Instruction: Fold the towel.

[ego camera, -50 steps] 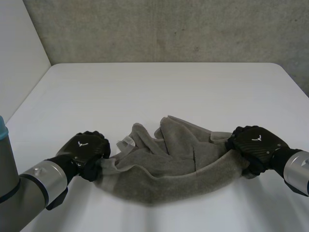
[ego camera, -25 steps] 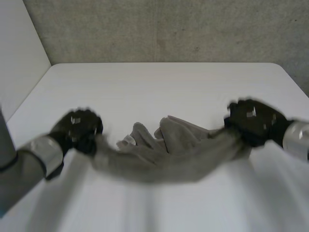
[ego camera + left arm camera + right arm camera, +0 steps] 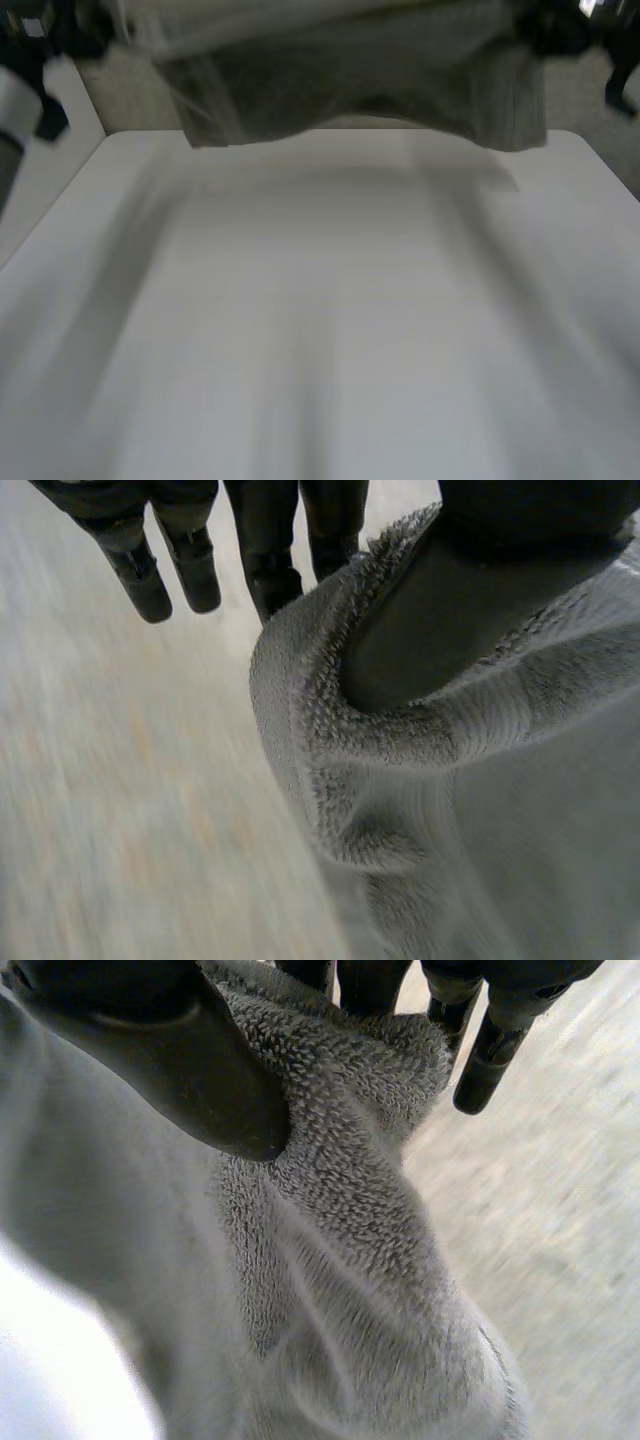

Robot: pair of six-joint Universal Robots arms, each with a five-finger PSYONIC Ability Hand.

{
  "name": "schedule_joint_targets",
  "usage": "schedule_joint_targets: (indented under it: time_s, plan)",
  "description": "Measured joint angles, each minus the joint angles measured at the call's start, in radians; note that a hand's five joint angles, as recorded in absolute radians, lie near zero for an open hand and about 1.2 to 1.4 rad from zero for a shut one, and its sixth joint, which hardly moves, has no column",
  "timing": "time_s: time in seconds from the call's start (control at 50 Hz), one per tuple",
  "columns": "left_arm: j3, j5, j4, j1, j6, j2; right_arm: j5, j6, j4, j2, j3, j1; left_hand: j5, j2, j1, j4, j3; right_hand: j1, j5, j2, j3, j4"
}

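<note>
The left hand (image 3: 270, 540) and right hand (image 3: 150, 1050) each pinch the towel's (image 3: 350, 80) edge between thumb and fingers. Held level and apart, the cloth should hang flat below them.

The towel (image 3: 450, 780) is grey terry cloth, rough-piled; left hand (image 3: 270, 550) and right hand (image 3: 170, 1070) are black, smooth, matt.

A flat white counter (image 3: 330, 330) lies below the left robot hand (image 3: 260, 540) and right robot hand (image 3: 160, 1050), backed by a grey concrete wall (image 3: 600, 100).
</note>
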Motion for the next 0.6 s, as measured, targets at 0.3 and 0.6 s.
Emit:
schedule_joint_targets:
  time_s: [0.3,0.6]
  plan:
    - [-0.445,0.169,0.104,0.037,0.09,-0.117,-0.061,-0.319,0.01,0.08,0.517,-0.028,0.0,0.002,0.0,0.0,0.0,0.0,0.0,0.0,0.0,0.0]
    - [-0.465,0.163,-0.005,0.101,0.27,-0.187,-0.055,-0.418,0.159,0.125,0.565,-0.038,-0.025,-0.024,-0.003,0.0,0.0,-0.617,-0.639,-0.606,0.0,0.0]
